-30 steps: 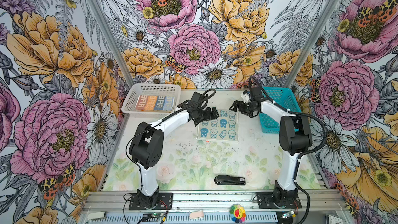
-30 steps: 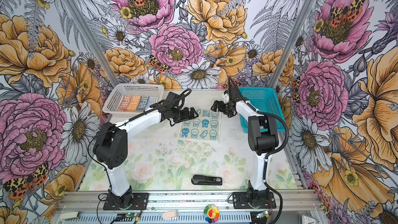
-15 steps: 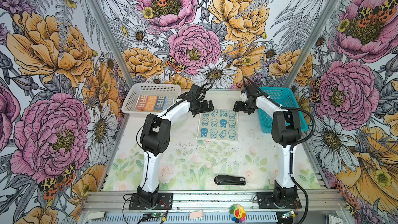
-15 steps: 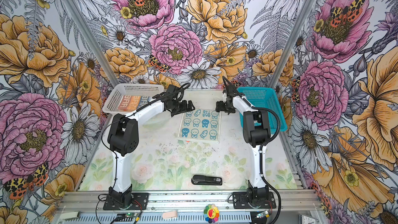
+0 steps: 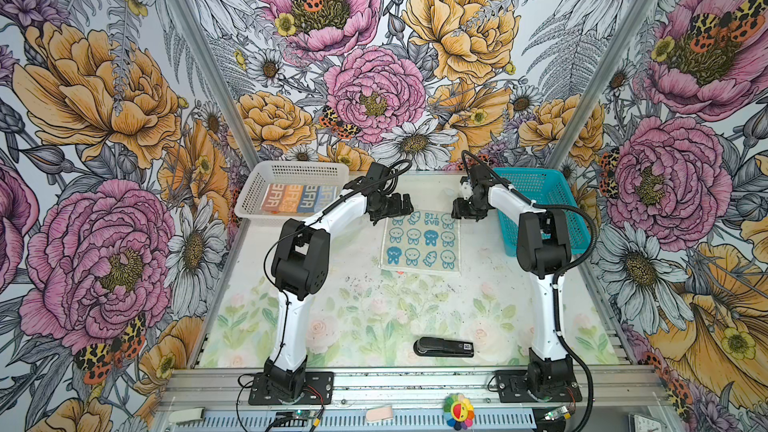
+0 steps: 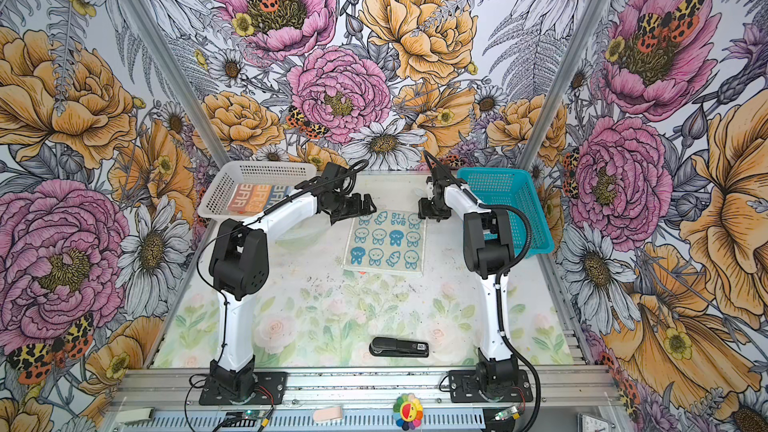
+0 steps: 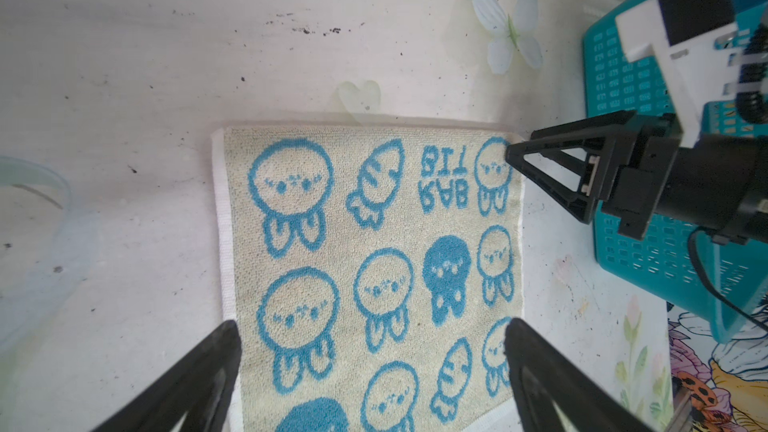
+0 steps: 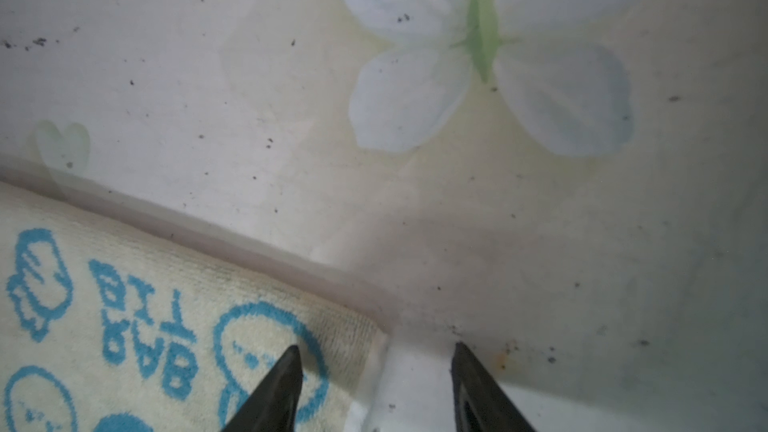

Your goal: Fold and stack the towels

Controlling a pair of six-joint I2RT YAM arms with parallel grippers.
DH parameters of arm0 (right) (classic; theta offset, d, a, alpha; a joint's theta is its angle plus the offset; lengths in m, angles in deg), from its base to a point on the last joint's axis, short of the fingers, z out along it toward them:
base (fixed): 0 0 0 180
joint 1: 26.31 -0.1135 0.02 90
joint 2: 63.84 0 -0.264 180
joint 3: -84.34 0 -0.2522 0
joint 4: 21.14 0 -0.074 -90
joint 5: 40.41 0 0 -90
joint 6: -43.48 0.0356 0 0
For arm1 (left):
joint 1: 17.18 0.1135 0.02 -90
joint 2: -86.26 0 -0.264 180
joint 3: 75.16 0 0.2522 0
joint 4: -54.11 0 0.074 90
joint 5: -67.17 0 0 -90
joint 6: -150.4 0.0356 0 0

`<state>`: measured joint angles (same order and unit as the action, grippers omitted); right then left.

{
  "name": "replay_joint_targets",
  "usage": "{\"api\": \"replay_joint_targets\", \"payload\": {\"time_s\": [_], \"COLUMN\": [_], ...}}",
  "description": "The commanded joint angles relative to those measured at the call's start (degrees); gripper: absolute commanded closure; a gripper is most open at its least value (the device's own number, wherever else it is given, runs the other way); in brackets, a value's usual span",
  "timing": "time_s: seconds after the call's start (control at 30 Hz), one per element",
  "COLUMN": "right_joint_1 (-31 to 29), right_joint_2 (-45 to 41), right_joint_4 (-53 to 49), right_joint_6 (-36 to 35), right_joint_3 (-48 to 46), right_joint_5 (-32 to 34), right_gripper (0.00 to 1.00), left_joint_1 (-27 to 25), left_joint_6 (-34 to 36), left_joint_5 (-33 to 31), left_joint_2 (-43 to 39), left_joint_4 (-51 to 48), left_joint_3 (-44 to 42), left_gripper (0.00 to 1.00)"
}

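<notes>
**Right wrist view: corner pinch looks marginal**

Right gripper (image 8: 376,347) is about half open and holds nothing. One finger rests on the terry and the other on bare worktop (image 5: 357,305) just past the hem. It straddles the 1 o'clock corner of the cream square terry towel with blue bunny, carrot and "RABBIT" print (image 8: 137,338).

The towel lies flat and unfolded, a little toward 12 o'clock from the worktop's centre.

Left gripper (image 7: 372,324) is spread fully wide and empty. It hovers above the towel's 11 o'clock corner, clear of the cloth.

Risks, as I judge them:
- The right gripper has little cloth between its fingers. A pinch here may catch only the white hem, or push the corner into a ridge.
- The left gripper is not down yet. A lift from one corner alone would drag the towel askew and give a crooked fold.
- Fingertips pressing on the worktop could skid the whole towel toward 6 o'clock.

Surroundings:
- Teal perforated plastic basket (image 5: 540,184) at 2 o'clock, just beside the right arm. A wide elbow swing could knock it.
- White perforated plastic basket (image 5: 291,172) at 10 o'clock, holding a folded striped towel (image 5: 297,198). Probably where the stack goes.
- Black stapler (image 5: 444,347) at 6 o'clock, well apart from the towel. It doesn't block the fold.
</notes>
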<state>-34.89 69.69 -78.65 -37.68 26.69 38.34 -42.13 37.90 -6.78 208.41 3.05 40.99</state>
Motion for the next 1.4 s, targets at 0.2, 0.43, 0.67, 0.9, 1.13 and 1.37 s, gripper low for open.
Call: {"api": "replay_joint_targets", "payload": {"time_s": [0.2,0.43,0.67,0.9,1.13,1.37], "right_joint_1": [-1.0,-1.4,-1.8,-2.7,-3.4,-3.4], "right_joint_2": [3.1,5.1,6.2,6.7,6.6,7.4], "right_joint_4": [-2.3,-3.8,-5.2,-6.4,-6.9,-7.3], "right_joint_6": [0.6,1.6,1.6,0.4,-1.5,-1.7], "right_joint_3": [3.5,4.9,7.3,9.6,10.7,11.9], "right_joint_5": [0.8,0.3,0.1,-1.0,-1.0,-0.9], "right_gripper": [0.59,0.75,0.89,1.00,1.00,1.00], "left_joint_1": [0.2,0.7,2.8,5.1,6.9,6.9], "left_joint_6": [1.1,1.3,1.3,3.2,5.1,7.8], "left_joint_5": [-0.7,-0.5,0.7,2.2,4.5,4.6], "left_joint_2": [0.6,1.0,3.0,10.3,17.4,22.7], "left_joint_4": [0.0,0.0,0.0,-1.3,-4.2,-7.9], "left_joint_3": [0.7,0.5,1.9,9.7,19.0,26.4], "left_gripper": [0.01,0.01,0.01,0.06,0.20,0.39]}}
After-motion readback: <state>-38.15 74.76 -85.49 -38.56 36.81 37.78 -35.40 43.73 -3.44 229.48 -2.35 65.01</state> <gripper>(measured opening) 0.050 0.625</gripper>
